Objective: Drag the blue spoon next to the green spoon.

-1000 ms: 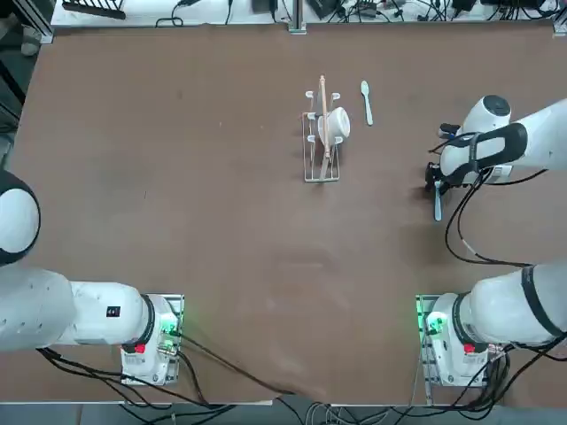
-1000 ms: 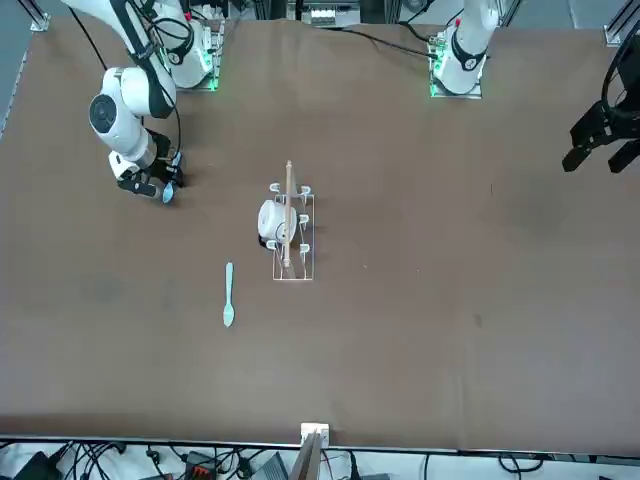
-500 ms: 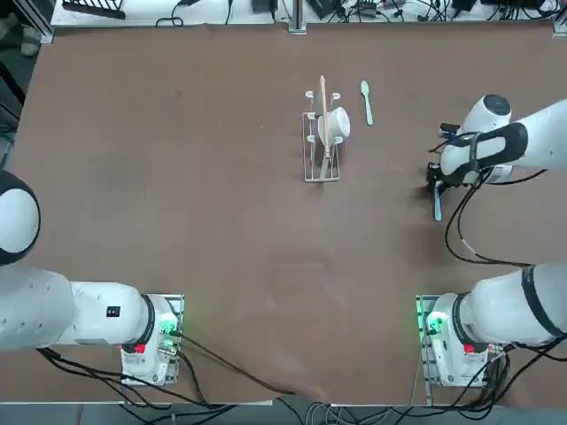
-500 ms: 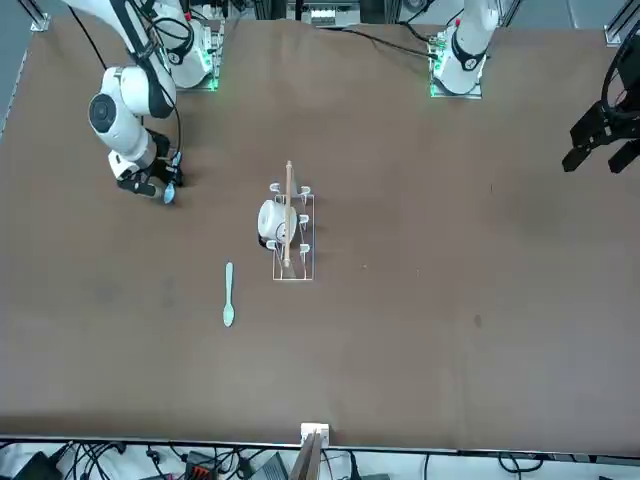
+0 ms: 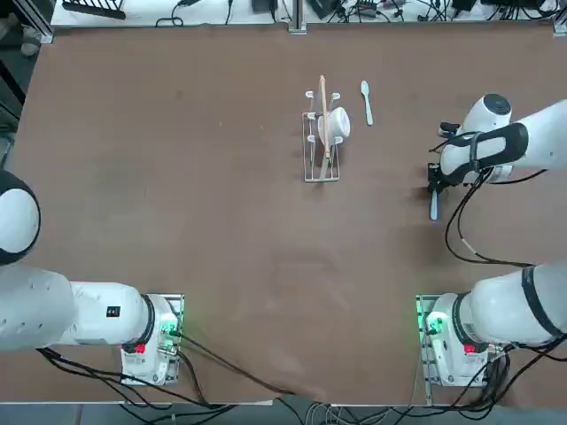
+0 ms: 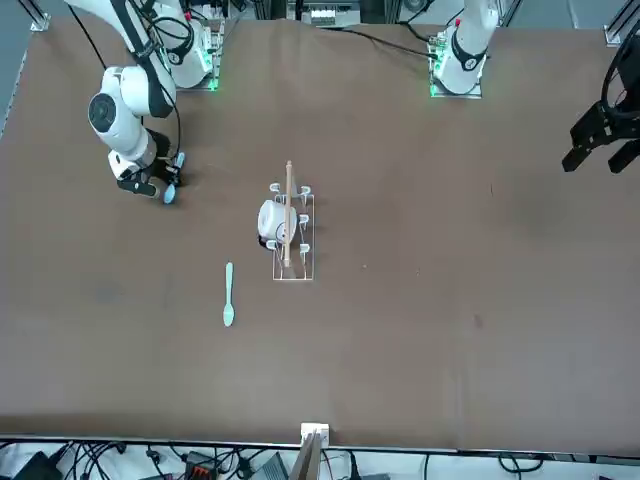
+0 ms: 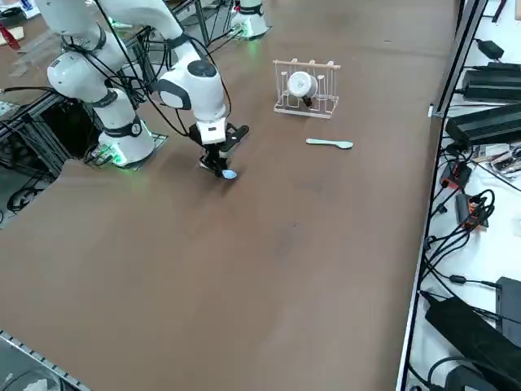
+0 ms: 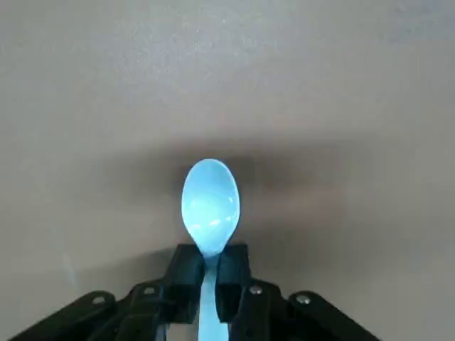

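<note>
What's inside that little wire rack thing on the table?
The wire rack holds a white cup, lying on its side; the thin wooden bar along the top is part of the rack itself. What is inside the cup cannot be seen, nor the table directly beneath it.

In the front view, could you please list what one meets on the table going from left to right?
Right tool shut on the blue spoon → green spoon → white cup → wire rack holding it.
</note>
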`<act>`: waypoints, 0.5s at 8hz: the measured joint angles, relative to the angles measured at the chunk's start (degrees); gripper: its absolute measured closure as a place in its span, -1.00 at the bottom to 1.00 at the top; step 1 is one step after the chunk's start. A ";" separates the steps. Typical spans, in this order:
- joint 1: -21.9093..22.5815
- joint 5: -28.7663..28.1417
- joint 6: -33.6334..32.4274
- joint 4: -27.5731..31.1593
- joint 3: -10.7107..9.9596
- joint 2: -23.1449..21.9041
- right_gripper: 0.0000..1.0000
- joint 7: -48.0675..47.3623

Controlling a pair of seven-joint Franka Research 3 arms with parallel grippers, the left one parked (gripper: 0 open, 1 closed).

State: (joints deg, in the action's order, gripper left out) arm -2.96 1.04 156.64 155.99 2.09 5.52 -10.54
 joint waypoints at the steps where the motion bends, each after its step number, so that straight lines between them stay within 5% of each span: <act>1: -0.01 0.00 0.00 0.00 -0.01 0.00 0.71 0.32; 4: 0.00 0.00 0.06 -0.17 -0.01 -0.01 0.71 0.81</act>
State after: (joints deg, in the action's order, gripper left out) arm -2.96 1.04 156.69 155.81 2.08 5.51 -9.73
